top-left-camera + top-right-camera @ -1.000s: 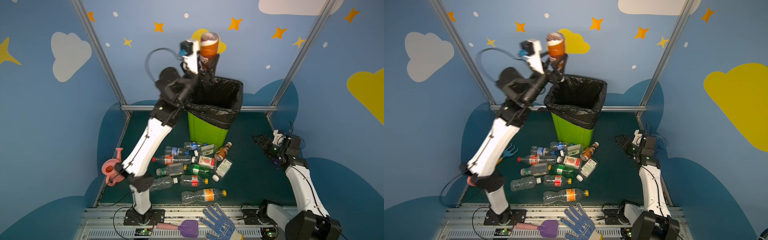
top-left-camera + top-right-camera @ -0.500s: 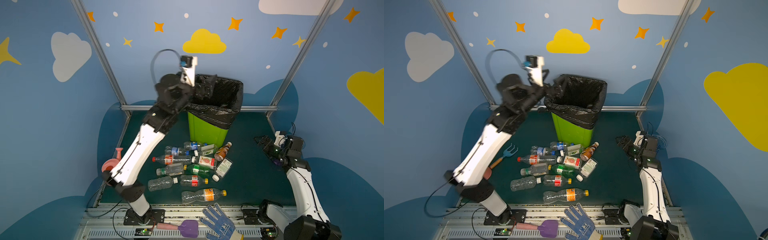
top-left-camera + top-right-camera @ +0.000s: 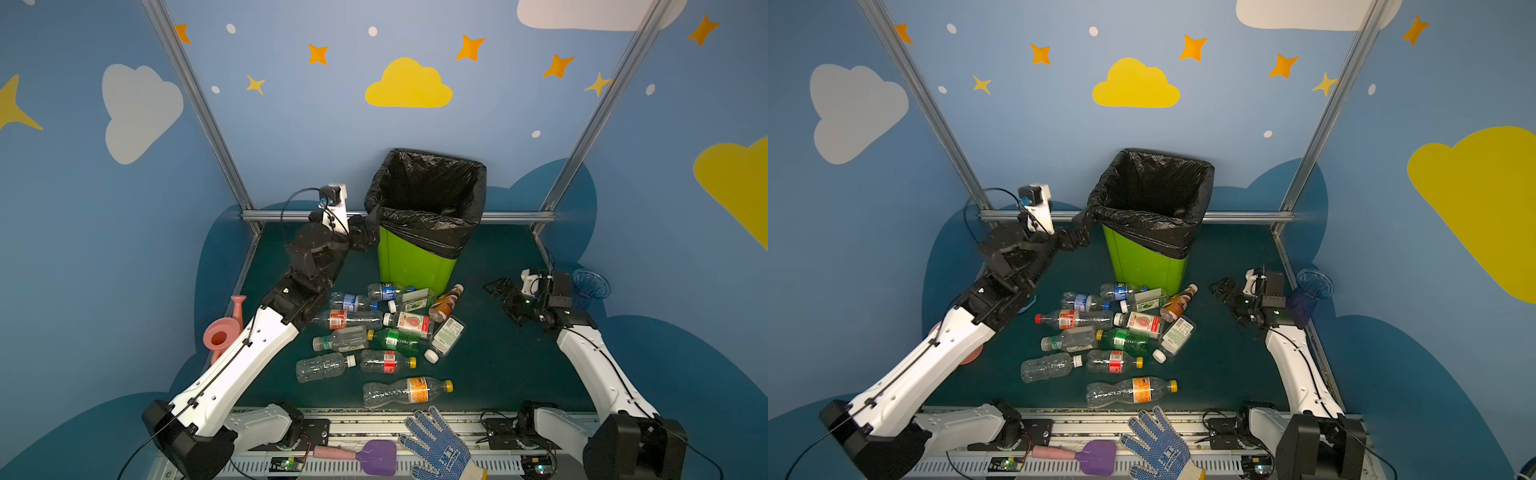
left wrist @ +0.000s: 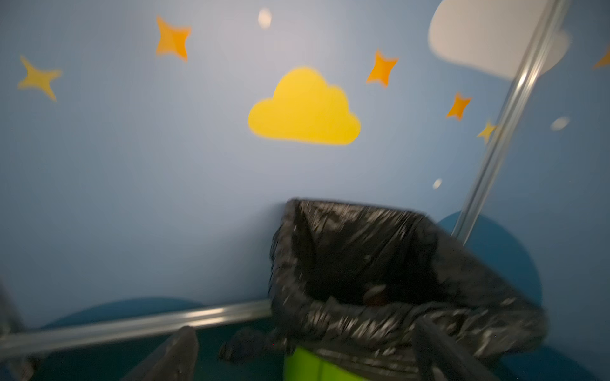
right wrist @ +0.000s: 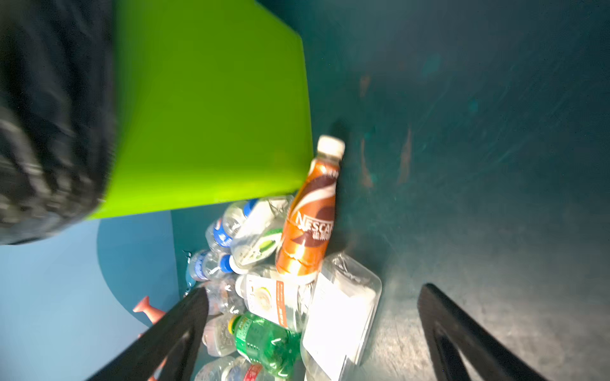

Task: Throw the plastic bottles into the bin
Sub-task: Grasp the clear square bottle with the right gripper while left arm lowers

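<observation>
The left claw [image 3: 368, 230] is held spread and empty, just beside the tall lime-green plastic bin [image 3: 415, 268] lined with a black bag [image 3: 428, 232]. The right claw [image 3: 501, 298] is likewise spread; the small, mostly clear plastic bottles [image 3: 376, 332] are heaped on the dark green desk [image 3: 494, 365] ahead of it.

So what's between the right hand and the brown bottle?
Nothing: only bare mat separates the right hand from the brown bottle, as both top views show.
</observation>
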### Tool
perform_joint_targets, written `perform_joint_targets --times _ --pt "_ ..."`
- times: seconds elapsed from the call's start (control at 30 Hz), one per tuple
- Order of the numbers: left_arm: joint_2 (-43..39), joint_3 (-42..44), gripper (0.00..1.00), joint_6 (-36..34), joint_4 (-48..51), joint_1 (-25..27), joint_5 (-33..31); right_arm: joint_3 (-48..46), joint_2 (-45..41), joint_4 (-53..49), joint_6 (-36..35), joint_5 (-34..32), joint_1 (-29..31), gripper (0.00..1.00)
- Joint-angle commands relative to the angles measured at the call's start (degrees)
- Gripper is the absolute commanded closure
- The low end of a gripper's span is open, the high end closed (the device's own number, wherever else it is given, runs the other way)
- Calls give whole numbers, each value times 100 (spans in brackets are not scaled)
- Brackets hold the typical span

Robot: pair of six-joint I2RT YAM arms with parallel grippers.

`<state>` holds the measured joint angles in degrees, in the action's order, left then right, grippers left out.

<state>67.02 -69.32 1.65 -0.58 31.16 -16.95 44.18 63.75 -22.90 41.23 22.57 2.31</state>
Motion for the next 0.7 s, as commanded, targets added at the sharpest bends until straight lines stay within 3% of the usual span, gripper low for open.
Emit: perform_joint_targets --times 0.0,0.4,0.67 --pt "-764 423 0 603 15 -200 -594 -209 146 -252 428 -560 516 2" --pt "-1999 2580 0 2064 920 -640 -1002 398 1371 -840 895 -1502 2350 2" --pt "-2458 3114 0 2445 1234 -734 -1005 853 2225 -1179 888 -1875 2819 6"
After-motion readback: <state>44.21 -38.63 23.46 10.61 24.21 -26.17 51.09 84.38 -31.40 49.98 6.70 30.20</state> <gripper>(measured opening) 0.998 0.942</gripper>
